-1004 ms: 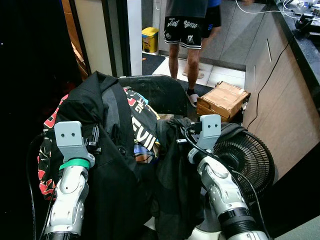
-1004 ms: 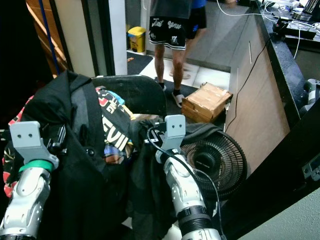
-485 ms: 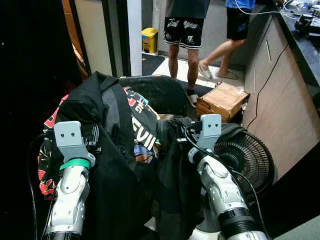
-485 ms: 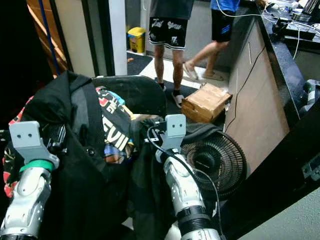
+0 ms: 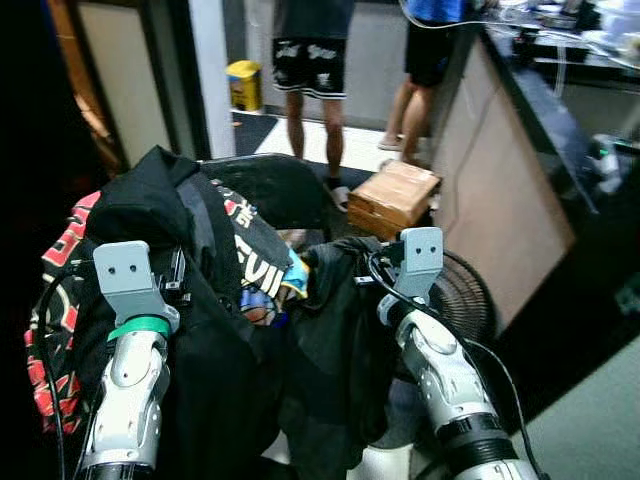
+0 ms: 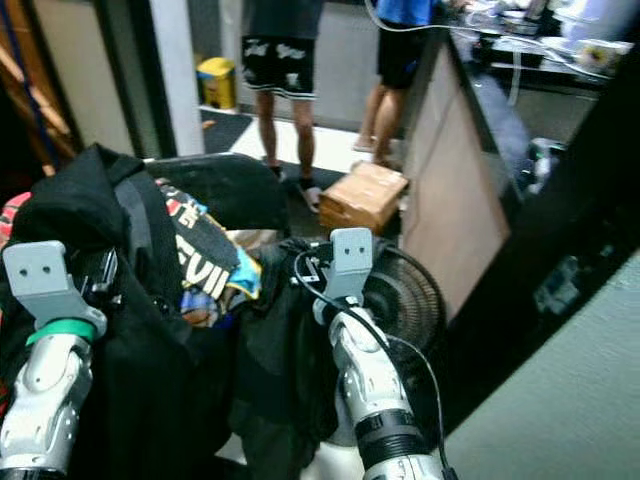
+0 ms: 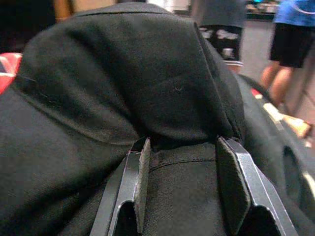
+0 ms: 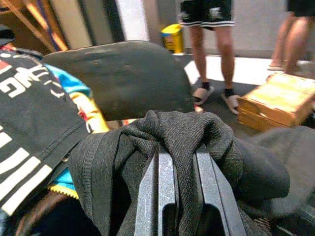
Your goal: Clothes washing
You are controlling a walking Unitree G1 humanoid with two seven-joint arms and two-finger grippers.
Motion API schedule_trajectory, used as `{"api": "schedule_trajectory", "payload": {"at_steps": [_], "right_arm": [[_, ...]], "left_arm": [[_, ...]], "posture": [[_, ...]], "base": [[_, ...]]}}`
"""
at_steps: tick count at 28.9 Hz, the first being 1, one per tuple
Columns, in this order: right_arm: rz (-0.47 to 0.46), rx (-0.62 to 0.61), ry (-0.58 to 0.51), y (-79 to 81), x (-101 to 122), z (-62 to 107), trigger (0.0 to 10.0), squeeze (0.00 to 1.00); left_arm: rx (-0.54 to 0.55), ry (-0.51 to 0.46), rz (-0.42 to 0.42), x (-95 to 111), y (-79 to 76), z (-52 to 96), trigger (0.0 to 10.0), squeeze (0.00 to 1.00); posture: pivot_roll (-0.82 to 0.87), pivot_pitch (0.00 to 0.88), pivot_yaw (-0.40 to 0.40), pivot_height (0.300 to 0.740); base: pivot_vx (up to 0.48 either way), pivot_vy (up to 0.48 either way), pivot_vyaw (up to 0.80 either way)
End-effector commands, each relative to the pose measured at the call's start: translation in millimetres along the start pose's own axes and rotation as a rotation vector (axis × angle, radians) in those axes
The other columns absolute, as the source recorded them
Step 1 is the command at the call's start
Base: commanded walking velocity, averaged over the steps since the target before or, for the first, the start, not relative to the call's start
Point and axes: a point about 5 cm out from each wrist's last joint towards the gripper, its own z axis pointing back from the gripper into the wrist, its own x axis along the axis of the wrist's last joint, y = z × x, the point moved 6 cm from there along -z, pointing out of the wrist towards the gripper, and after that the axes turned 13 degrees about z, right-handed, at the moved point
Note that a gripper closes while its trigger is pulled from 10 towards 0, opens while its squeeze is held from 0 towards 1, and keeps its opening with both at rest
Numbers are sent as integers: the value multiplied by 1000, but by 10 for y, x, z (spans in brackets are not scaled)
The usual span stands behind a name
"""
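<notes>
A heap of clothes hangs in front of me over a dark chair. A black jacket (image 5: 185, 225) hangs beneath my left arm, and my left gripper (image 7: 182, 143) is shut on a thick fold of it. Beside it lies a black shirt with bright print (image 5: 255, 262). My right gripper (image 8: 179, 147) is shut on a bunched dark grey knitted garment (image 8: 182, 129), which hangs down at centre (image 5: 335, 310). A red-patterned cloth (image 5: 55, 300) hangs at the far left.
A black floor fan (image 5: 455, 295) stands just right of my right arm. Beyond it a cardboard box (image 5: 392, 195) lies on the floor beside a tall counter side (image 5: 490, 170). Two people (image 5: 310, 55) (image 5: 425, 60) stand ahead. A yellow bin (image 5: 243, 82) sits behind them.
The whole view has swung, bringing the counter and floor on the right closer. The second person still stands beside the first. Both grippers keep hold of their garments.
</notes>
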Motion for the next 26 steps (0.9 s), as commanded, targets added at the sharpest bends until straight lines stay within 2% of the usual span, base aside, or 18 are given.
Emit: {"api": "schedule_trajectory", "payload": {"at_steps": [1,13,17,21,25,26], "right_arm": [[10,-6,-16,-10,61,-30,10000,0],[11,-28,-11,-78,48,-35,10000,0],[25,-56,0,-161,21,-34,10000,0],[18,-74,-13,-226,49,-36,10000,0],[-44,-96,-67,-315,174,-48,10000,0],[-60,-122,-95,-391,247,-54,10000,0]], "left_arm": [[-45,39,3,-95,-148,-1,10000,0],[-49,44,-4,-95,-153,-19,10000,0],[-48,52,-15,-108,-146,-22,10000,0],[-48,51,-16,-105,-146,-25,10000,0],[-58,32,7,-50,-174,-39,10000,0],[-73,16,22,-9,-206,-47,10000,0]], "posture": [[135,0,19,740],[136,0,19,740],[136,0,19,740],[134,0,19,740],[134,0,19,740],[134,0,19,740]], "base": [[0,0,-800],[0,0,-800],[0,0,-681],[0,0,0],[0,0,0],[0,0,0]]}}
